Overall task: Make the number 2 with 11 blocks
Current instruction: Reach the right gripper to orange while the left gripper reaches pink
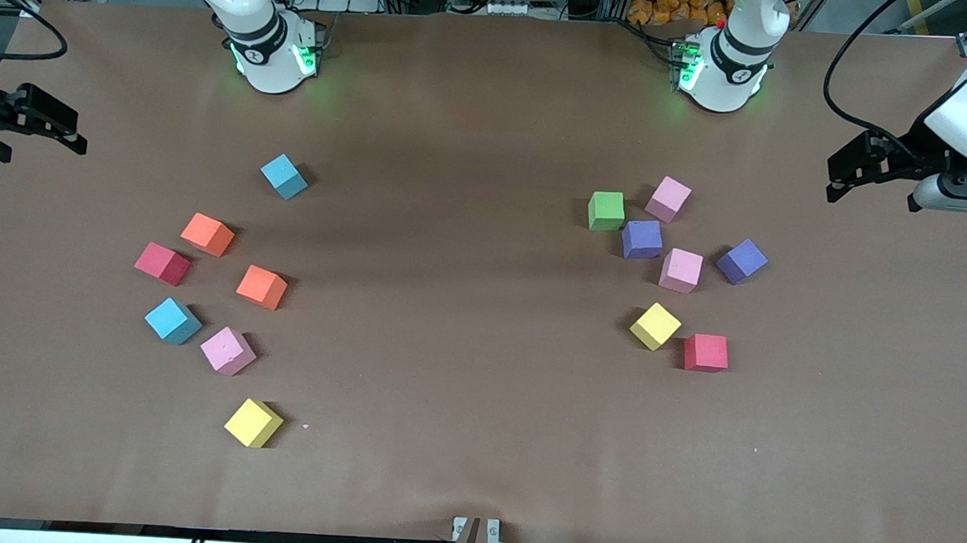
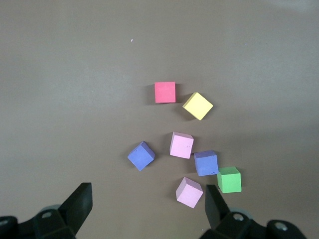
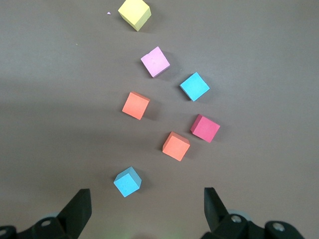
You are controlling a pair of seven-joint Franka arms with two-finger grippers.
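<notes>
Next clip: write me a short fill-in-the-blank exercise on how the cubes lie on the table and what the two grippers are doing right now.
1. The small matte cubes lie in two loose groups of ____ cubes each, none yet forming a digit.
2. The only green cube lies toward the ____ arm's end of the table.
3. The cube nearest the front camera is ____ in colour.
4. The left gripper and the right gripper both wait with jaws ____, holding nothing.

Missing words: seven; left; yellow; open

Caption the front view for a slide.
Fourteen small matte cubes lie scattered in two clusters on the brown table, unarranged.
</notes>
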